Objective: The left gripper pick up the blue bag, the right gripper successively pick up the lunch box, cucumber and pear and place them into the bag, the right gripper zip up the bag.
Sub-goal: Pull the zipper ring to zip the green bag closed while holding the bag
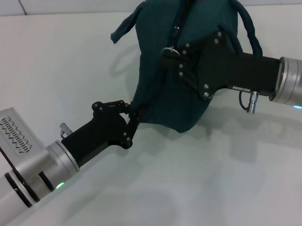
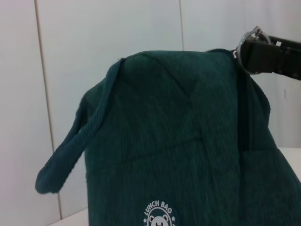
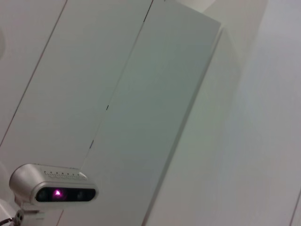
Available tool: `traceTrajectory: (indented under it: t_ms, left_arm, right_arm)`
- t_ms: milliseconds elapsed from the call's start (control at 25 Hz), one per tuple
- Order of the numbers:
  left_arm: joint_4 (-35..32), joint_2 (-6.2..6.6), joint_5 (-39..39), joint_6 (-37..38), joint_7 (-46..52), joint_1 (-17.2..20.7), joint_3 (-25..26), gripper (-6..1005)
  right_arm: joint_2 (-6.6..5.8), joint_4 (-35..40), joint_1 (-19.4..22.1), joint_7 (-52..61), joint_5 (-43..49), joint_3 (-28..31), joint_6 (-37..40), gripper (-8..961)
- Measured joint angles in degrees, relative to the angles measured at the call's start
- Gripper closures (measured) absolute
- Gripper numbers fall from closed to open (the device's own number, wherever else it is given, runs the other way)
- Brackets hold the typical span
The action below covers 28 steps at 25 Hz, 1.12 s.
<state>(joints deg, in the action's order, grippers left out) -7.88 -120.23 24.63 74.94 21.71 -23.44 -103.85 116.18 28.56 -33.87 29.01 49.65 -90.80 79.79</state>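
Dark teal bag (image 1: 188,55) of ribbed cloth, standing upright on a plain white table (image 1: 221,190), toward the far edge near a pale panelled wall (image 2: 113,28). Zip running along the top, apparently drawn shut along the stretch that shows. Two soft handles (image 2: 70,150) drooping, one to each side. White bear badge with the words LUNCH BAG (image 2: 160,217) low on the side seen from the left wrist.

Left gripper (image 1: 132,114) reaching in from the near left, fingers pinched on the bag's lower left corner. Right gripper (image 1: 174,52) coming from the right across the bag's face, fingertips closed narrowly at the metal ring of the zip pull (image 2: 249,44) near the top.

Right wrist view turned away: only wall panels and a small grey camera unit (image 3: 51,188) with a lit pink dot.
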Motion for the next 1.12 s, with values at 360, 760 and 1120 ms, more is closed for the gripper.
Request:
traceTrajectory:
  t_ms: [360,760,1120]
  left_arm:
    - [0.0,-0.18,0.5,1.1,0.0,0.0,-0.1,933]
    - [-0.1,-0.22,0.8,-0.5,-0.1,-1.1,-0.1,908]
    - [-0.1,-0.20,1.4,-0.9,-0.1,-1.4,-0.1,885]
  right_arm:
    - [0.01,-1.8,0.1,0.0,-1.7,0.4,-0.3,919]
    - [0.00,-2.1,0.6,-1.7,-6.7,0.0,0.0,920]
    - [-0.01,-2.5,1.0,-1.9,-9.7,-0.1,0.4,921]
